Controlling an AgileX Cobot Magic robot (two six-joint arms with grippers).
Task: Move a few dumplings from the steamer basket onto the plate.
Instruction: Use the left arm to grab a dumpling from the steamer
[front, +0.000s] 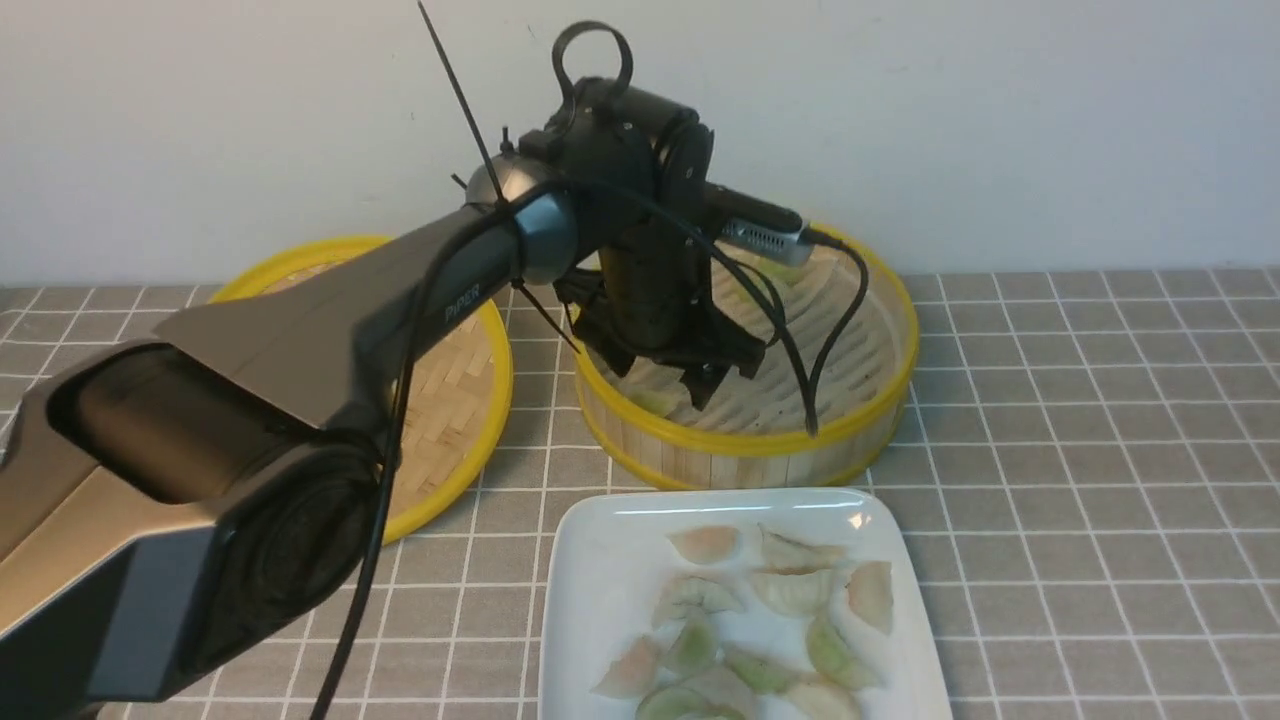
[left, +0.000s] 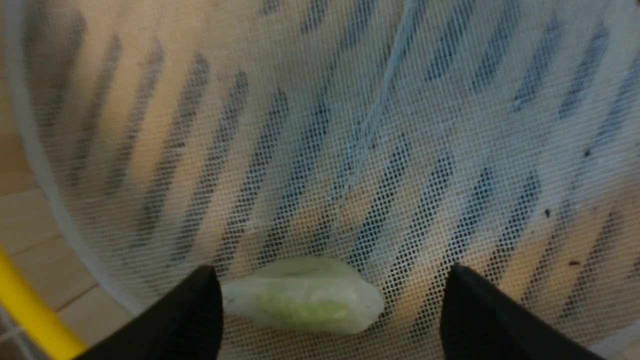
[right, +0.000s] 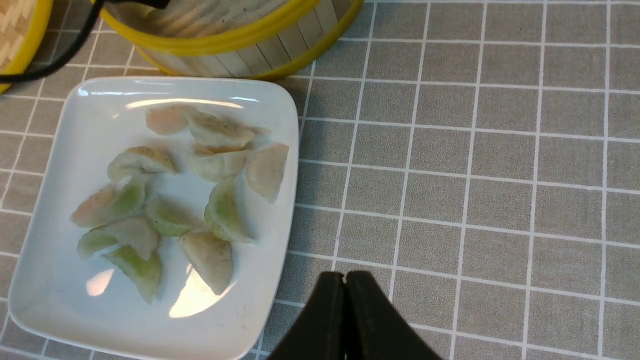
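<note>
your left hand (front: 662, 380) is down inside the steamer basket (front: 850, 432), spread wide and holding nothing. right between its fingers (left: 190, 320) lies one pale green dumpling (left: 302, 300), flat on the white mesh liner (left: 350, 125) that covers the basket floor. it sits off-centre in the gap. one end is up against one finger, touching or nearly so, while the other finger stands well apart from it.

the plate (front: 600, 580) is on the counter (front: 1100, 450) just outside the basket, on the robot's side of the hand. it already carries a good heap of dumplings (front: 790, 590). your right hand (right: 345, 278) is pinched shut with nothing in it, hanging over bare counter just beside the plate's edge.

the step in hand looks like the pick: lined up around the dumpling, not yet closed on it. going by the load on the plate, the task is probably near its end.

next move, as i read it: shift the hand a touch so the dumpling sits centred in the gap, then close gently. the skin looks soft and could squash or tear. watch that you don't pinch the mesh up with it. after that, lift clear of the basket rim and carry it back toward the plate.
</note>
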